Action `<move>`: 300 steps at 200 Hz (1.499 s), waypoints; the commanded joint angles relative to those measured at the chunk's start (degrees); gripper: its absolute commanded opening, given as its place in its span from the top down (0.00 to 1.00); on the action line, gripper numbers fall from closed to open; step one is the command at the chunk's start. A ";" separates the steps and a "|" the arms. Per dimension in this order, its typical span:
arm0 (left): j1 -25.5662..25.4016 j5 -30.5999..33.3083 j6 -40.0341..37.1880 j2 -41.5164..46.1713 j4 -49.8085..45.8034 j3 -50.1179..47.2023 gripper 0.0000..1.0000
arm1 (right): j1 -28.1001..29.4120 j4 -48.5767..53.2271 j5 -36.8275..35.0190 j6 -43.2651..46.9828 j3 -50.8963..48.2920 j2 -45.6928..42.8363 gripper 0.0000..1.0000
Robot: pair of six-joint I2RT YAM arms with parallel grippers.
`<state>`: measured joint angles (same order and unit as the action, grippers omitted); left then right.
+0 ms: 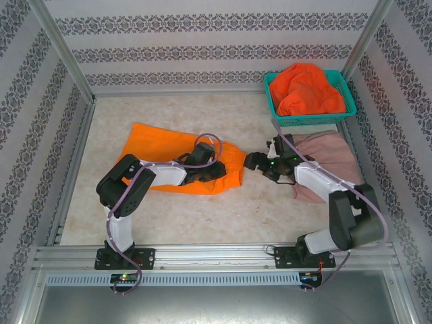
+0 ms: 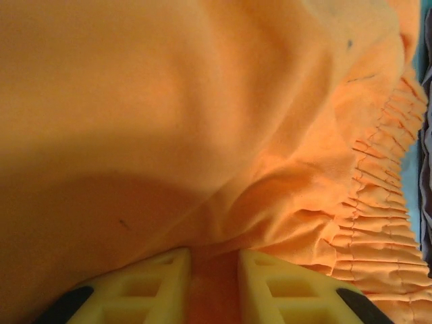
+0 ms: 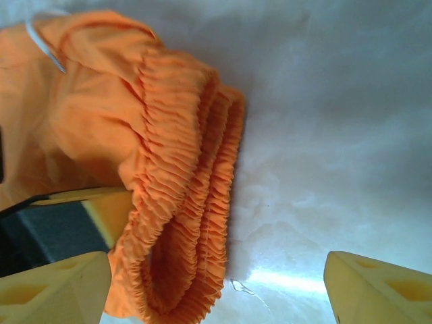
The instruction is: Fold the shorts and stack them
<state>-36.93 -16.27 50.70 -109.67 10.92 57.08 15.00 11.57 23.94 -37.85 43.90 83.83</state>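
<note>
Left of centre on the counter point(image 1: 202, 223), find the orange shorts point(image 1: 158, 148) already folded in half lengthwise into a long strip, with the left tool point(image 2: 214, 263) closed to a narrow gap on a pinch of their cloth near the gathered waist. Just right of that waist, note the right tool point(image 3: 216, 273) wide open and holding nothing, then the pink shorts point(image 1: 327, 155) lying compact beneath the right arm. At far right, check the teal basket point(image 1: 310, 121), red-orange shorts point(image 1: 304, 88) heaped inside: treat the task as early, with one pair in work, one not unloaded and no stack built.
</note>
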 commanded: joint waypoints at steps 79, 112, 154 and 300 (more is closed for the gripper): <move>1.57 1.37 1.81 -0.41 1.46 -3.62 0.76 | 5.06 -10.60 2.69 -10.95 3.69 11.60 0.31; 1.85 1.07 1.95 -0.45 1.91 -3.97 0.76 | 5.25 -11.12 2.77 -11.15 4.25 13.40 0.35; 2.12 0.77 2.12 -0.44 2.44 -4.27 0.76 | 5.55 -12.32 3.01 -12.00 4.35 15.19 0.38; 2.21 1.72 0.82 4.89 2.27 -3.86 0.67 | 7.43 -10.71 -1.06 -8.50 6.01 17.25 0.94</move>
<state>-35.48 -16.80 52.97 -108.86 16.05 54.41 21.65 -3.42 26.61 -50.22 48.40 101.06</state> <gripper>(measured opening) 0.286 0.127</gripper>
